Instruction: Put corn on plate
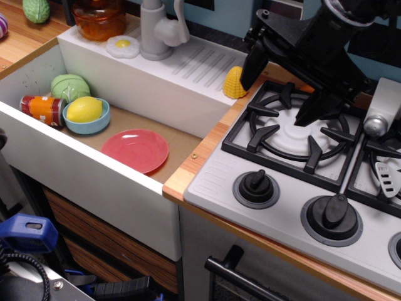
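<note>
The corn (235,83) is a small yellow bumpy cob standing on the sink's right rim, next to the stove. The plate (135,150) is flat, round and red-pink and lies empty on the sink floor at the front. My black gripper (276,100) hangs over the stove's left burner, just right of the corn. It is open and empty. Its left finger (252,68) is right beside the corn; I cannot tell if it touches it.
A blue bowl (86,123) holding a yellow lemon (84,109), a green cabbage (69,86) and an orange can (42,110) sit at the sink's left. A grey faucet (156,31) and a fried egg (122,45) are on the back ledge. A stove grate (294,135) lies under the gripper.
</note>
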You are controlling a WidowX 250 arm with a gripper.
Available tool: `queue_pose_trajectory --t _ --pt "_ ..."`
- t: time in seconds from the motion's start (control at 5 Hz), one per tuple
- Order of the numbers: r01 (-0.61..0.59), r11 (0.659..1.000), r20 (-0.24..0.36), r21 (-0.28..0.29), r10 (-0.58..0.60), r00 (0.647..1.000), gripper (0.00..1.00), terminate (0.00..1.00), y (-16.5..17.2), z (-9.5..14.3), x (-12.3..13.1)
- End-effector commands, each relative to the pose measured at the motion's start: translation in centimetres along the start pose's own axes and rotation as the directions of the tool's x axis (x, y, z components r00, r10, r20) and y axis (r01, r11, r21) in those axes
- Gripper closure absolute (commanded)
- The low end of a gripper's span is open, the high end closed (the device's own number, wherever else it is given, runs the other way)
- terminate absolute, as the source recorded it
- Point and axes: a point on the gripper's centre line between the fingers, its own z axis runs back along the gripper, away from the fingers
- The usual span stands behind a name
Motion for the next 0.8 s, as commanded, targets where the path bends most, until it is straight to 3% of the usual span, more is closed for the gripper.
queue_pose_trajectory --t 0.0,0.4,0.6 --pt "0.0 1.0 0.0 0.0 0.0 1.0 0.0 0.0 0.0 0.0 0.0" --pt "0.071 0.997 0.112 0.015 -0.072 0.991 0.0 0.0 0.6 -1.5 5.7" --pt "0.147 0.989 0.122 -0.012 -0.145 0.982 0.0 0.0 2.2 -2.3 8.8"
